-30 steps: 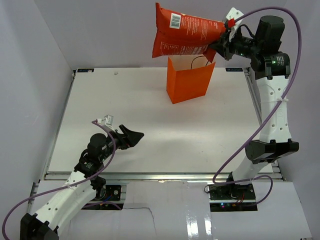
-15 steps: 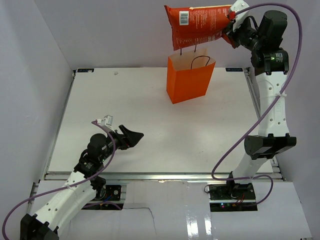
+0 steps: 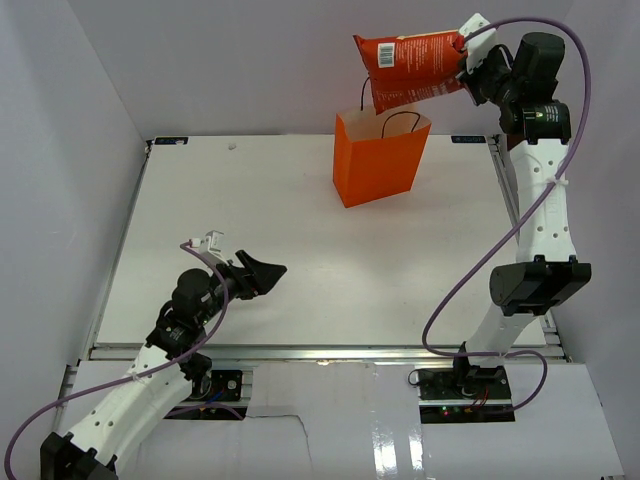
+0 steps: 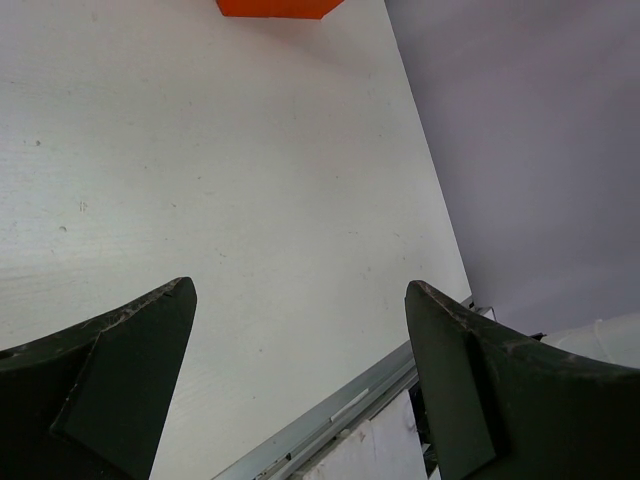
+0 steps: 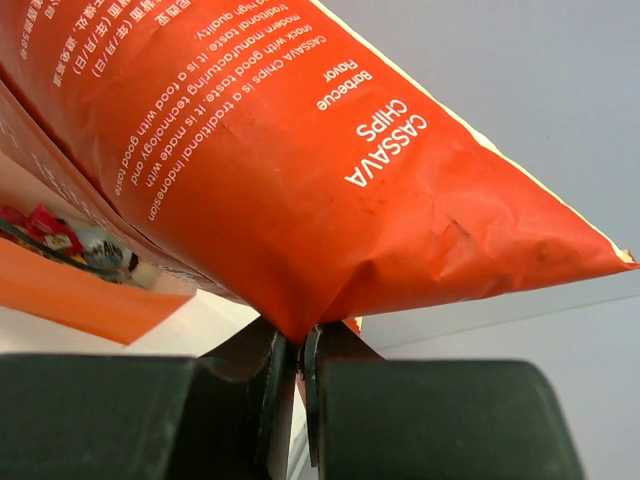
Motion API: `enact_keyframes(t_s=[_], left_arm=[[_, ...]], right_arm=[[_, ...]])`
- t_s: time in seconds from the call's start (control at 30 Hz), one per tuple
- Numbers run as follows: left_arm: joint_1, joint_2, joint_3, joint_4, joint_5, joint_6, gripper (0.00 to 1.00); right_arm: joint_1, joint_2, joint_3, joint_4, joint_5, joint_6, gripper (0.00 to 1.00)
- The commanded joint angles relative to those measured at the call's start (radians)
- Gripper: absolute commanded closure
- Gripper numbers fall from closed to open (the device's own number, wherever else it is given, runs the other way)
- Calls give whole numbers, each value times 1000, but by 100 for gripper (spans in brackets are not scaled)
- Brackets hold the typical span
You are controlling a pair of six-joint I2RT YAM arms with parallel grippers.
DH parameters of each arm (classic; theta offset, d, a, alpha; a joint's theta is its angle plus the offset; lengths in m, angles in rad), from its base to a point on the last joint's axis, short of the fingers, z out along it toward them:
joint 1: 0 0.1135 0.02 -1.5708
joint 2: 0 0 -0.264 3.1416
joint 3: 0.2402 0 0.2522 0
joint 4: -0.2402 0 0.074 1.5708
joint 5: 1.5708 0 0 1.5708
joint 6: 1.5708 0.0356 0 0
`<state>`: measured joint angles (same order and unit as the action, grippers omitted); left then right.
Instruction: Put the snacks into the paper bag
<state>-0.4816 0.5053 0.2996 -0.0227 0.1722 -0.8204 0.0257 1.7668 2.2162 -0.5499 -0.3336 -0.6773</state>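
Note:
My right gripper point(image 3: 466, 68) is shut on the edge of the red-orange chip bag point(image 3: 412, 68) and holds it high in the air above the mouth of the orange paper bag point(image 3: 378, 165). In the right wrist view my gripper point(image 5: 295, 350) pinches the chip bag point(image 5: 260, 150), and small wrapped candies point(image 5: 60, 235) show inside the paper bag point(image 5: 90, 300) below. My left gripper point(image 3: 268, 272) is open and empty over the table near its front left. The left wrist view shows its gripper point(image 4: 300, 300) open, with the paper bag's base point(image 4: 275, 7) far off.
The white table point(image 3: 250, 220) has a metal rail point(image 3: 320, 350) along its near edge. White walls point(image 3: 60, 150) enclose the left, back and right sides. A purple cable point(image 3: 520, 220) loops beside the right arm.
My right gripper has swung the chip bag to the right and turned it, so it now hangs narrower and more directly over the paper bag's mouth. The left arm has barely moved.

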Motion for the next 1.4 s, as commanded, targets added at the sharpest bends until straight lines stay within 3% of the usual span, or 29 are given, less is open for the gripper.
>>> enact_keyframes(t_s=[0.0, 0.2, 0.57, 0.9, 1.1, 1.37], left_arm=[[3, -13, -13, 0, 1, 3, 4], [3, -7, -8, 1, 4, 6, 4], [3, 2, -17, 15, 10, 3, 4], [3, 27, -20, 44, 16, 3, 4], [3, 29, -19, 44, 16, 6, 4], [3, 24, -20, 38, 23, 3, 4]], right_arm=[[-13, -27, -4, 97, 30, -47, 92], [-73, -41, -46, 107, 13, -70, 92], [-70, -102, -162, 146, 7, -165, 92], [-29, -167, -257, 189, 31, -248, 88], [54, -193, -316, 228, 114, -389, 84], [89, -167, -291, 208, 142, -415, 80]])
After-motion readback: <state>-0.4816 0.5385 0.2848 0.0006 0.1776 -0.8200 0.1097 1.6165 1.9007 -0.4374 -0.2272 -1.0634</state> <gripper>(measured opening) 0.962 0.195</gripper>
